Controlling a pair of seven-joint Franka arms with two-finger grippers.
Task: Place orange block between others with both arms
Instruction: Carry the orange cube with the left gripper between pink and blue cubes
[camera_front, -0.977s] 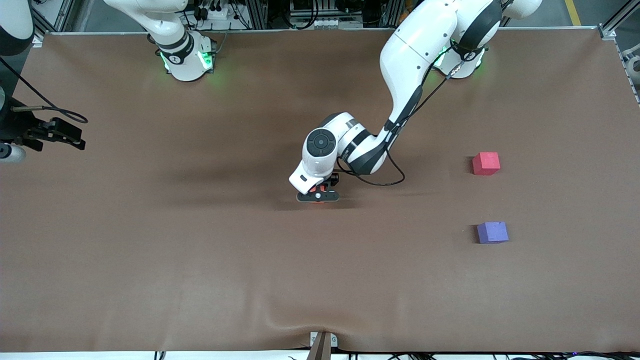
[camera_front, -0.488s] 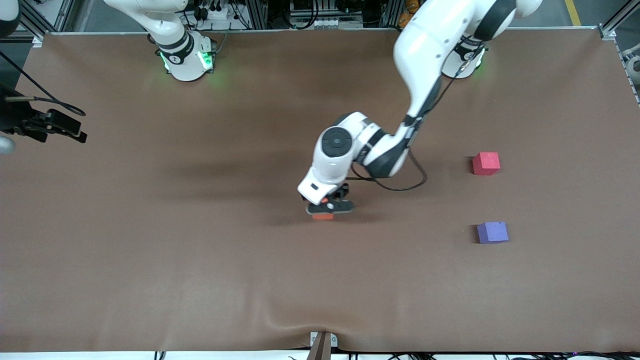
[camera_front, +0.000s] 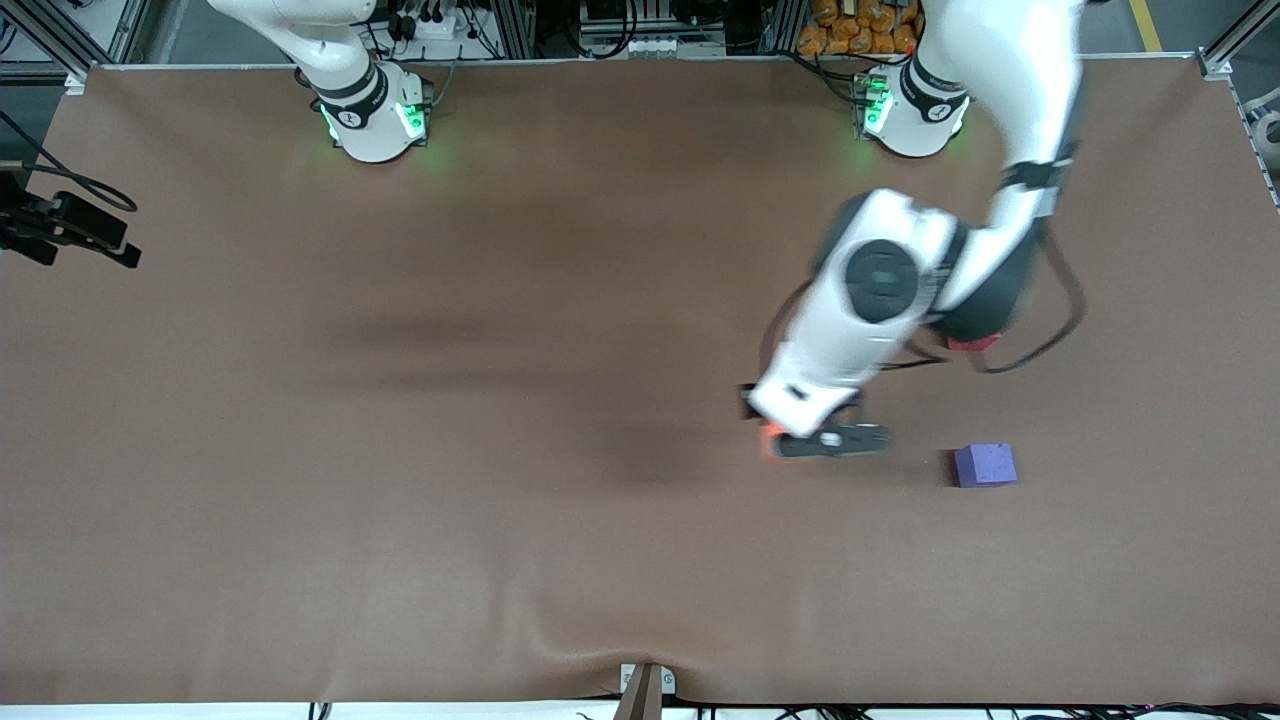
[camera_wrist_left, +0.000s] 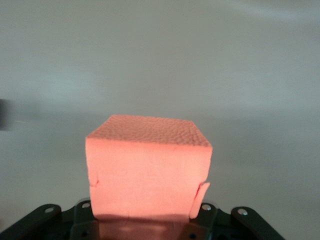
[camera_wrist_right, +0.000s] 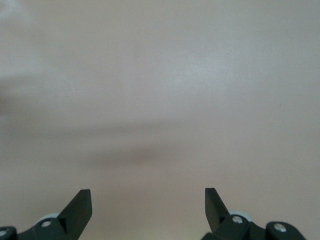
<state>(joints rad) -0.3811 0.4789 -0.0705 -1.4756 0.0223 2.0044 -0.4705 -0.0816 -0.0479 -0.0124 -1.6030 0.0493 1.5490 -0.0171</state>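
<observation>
The orange block (camera_wrist_left: 148, 165) fills the lower middle of the left wrist view, and my left gripper (camera_front: 826, 440) is shut on it. In the front view only an orange sliver (camera_front: 768, 441) shows beside the black fingers. The gripper hangs over the brown mat, a short way from the purple-blue cube (camera_front: 985, 465) on the left arm's side. The left arm's wrist covers most of the pinkish-red cube (camera_front: 973, 344), and only an edge of it shows. My right gripper (camera_wrist_right: 148, 200) is open with nothing in it, held over bare mat at the right arm's end of the table (camera_front: 62, 228).
The brown mat (camera_front: 400, 450) covers the whole table. Both green-lit arm bases (camera_front: 375, 115) stand along its edge farthest from the front camera. A small bracket (camera_front: 645, 685) sits at the edge nearest to that camera.
The left arm has lifted the orange block from mid-table and carried it toward the purple-blue cube, and it now covers most of the pinkish-red cube. The right gripper has drifted slightly outward.
</observation>
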